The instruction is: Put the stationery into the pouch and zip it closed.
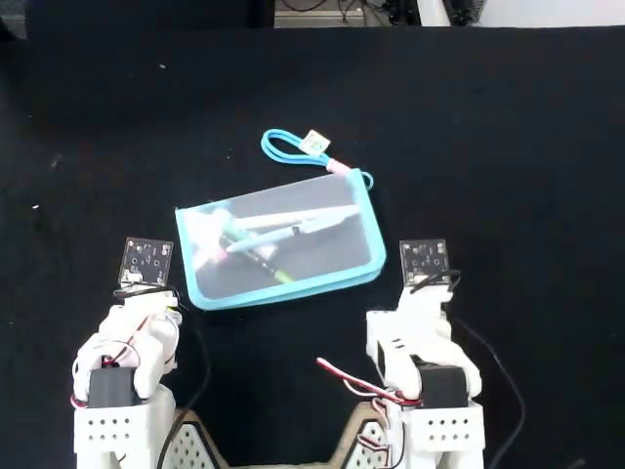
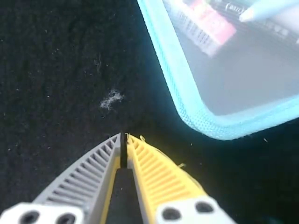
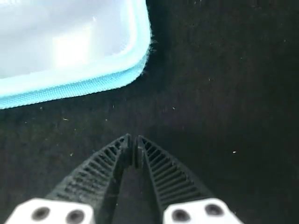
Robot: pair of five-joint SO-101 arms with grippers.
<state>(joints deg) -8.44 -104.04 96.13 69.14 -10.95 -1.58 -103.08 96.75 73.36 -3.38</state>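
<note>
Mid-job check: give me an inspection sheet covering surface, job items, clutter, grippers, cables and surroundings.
Surface: table, covered in black cloth.
Job's things: pouch lying flat ahead of both arms; stationery inside, seen through its clear face; zip state unclear; blue strap on its far side.
Clutter: a lint speck on the cloth.
Grippers: left gripper shut, empty, apart from a pouch corner; right gripper shut, empty, apart from another corner.
Cables: red and white wires by the arm bases; black cable beside one base.
Surroundings: light floor beyond the far edge.
</note>
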